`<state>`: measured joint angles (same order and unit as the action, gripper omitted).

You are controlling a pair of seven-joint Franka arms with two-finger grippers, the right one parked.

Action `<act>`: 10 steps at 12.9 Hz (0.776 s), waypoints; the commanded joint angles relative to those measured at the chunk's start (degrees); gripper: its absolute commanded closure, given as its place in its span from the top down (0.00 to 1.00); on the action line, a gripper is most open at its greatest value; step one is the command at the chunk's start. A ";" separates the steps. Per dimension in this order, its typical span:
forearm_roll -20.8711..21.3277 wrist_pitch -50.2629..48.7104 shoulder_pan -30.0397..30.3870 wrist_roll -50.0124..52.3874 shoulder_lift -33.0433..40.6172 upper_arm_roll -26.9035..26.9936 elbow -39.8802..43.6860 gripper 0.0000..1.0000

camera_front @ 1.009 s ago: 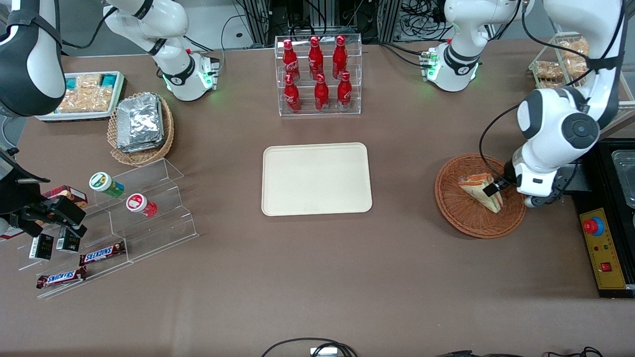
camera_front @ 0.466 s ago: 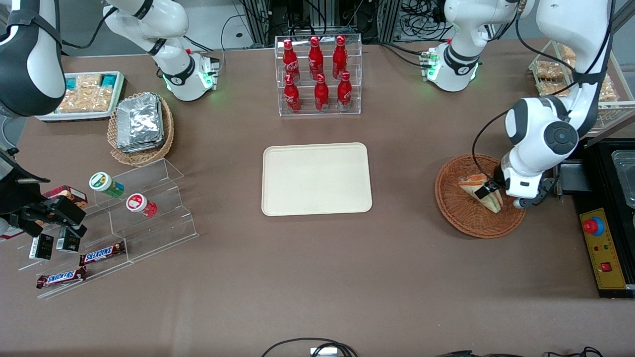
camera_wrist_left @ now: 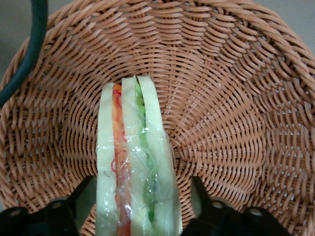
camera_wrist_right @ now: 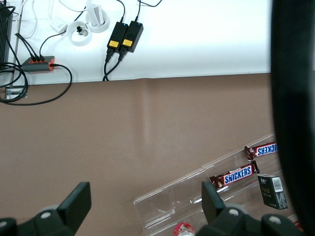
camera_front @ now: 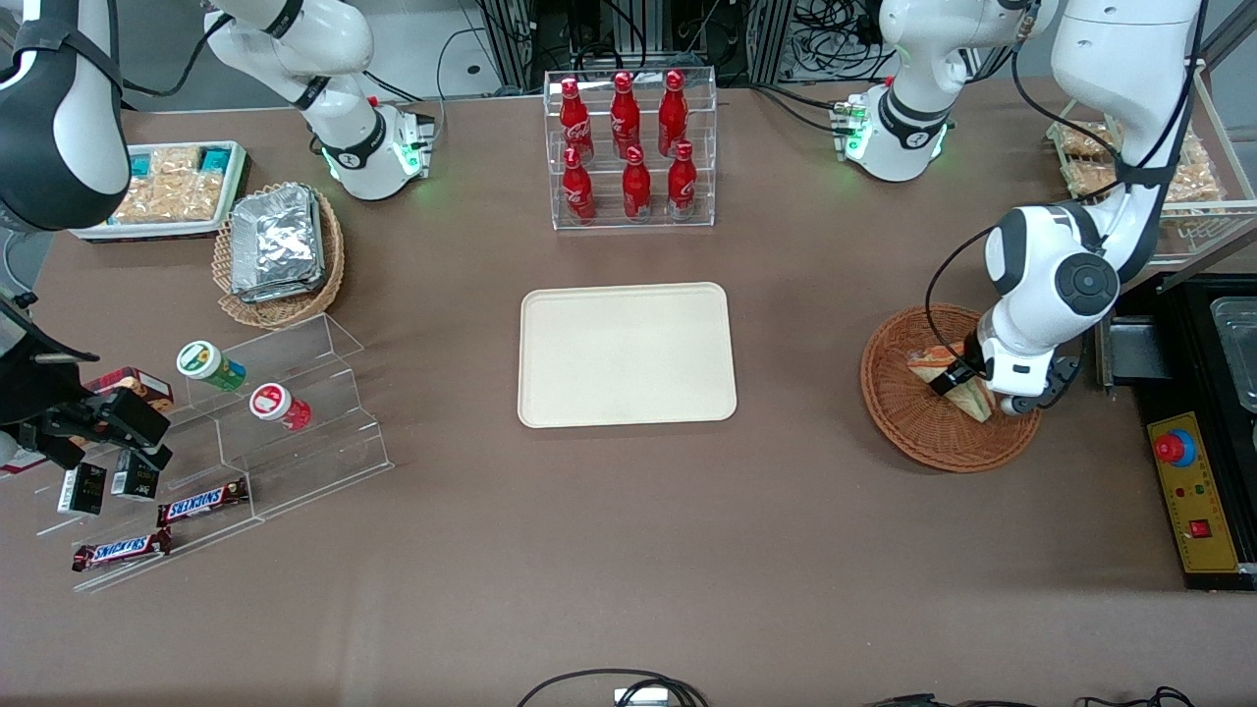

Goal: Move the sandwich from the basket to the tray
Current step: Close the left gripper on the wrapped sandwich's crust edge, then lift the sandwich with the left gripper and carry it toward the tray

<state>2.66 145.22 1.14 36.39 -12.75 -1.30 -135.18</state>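
The sandwich (camera_front: pixel 925 363), a wrapped white-bread wedge with orange and green filling, lies in the round reddish-brown wicker basket (camera_front: pixel 889 407) toward the working arm's end of the table. My left gripper (camera_front: pixel 965 385) is down in the basket, open, straddling the sandwich. In the left wrist view the sandwich (camera_wrist_left: pixel 133 162) stands on edge between the two black fingers (camera_wrist_left: pixel 80 201). One finger sits close against the bread, and a strip of basket (camera_wrist_left: pixel 221 98) weave shows between the bread and the other. The cream tray (camera_front: pixel 627 353) lies bare at the table's middle.
A clear rack of red bottles (camera_front: pixel 628 147) stands farther from the front camera than the tray. A tan basket of foil packets (camera_front: pixel 278 250), a white snack tray (camera_front: pixel 167 187) and clear steps with snack bars (camera_front: pixel 201 501) lie toward the parked arm's end. A black control box (camera_front: pixel 1193 491) stands apart from the basket.
The left arm's wrist has come down, lowering the gripper over the sandwich. The sandwich and the basket have stayed in place.
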 commanded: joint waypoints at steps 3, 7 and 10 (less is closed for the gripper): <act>0.85 0.77 0.36 0.88 1.14 -0.11 -0.35 0.00; 0.94 -5.72 0.36 -0.52 6.75 -0.28 0.96 0.00; 0.94 -12.83 -0.43 -2.28 9.57 -0.72 5.61 0.00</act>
<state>2.84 137.18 1.03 34.91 -5.93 -1.50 -132.12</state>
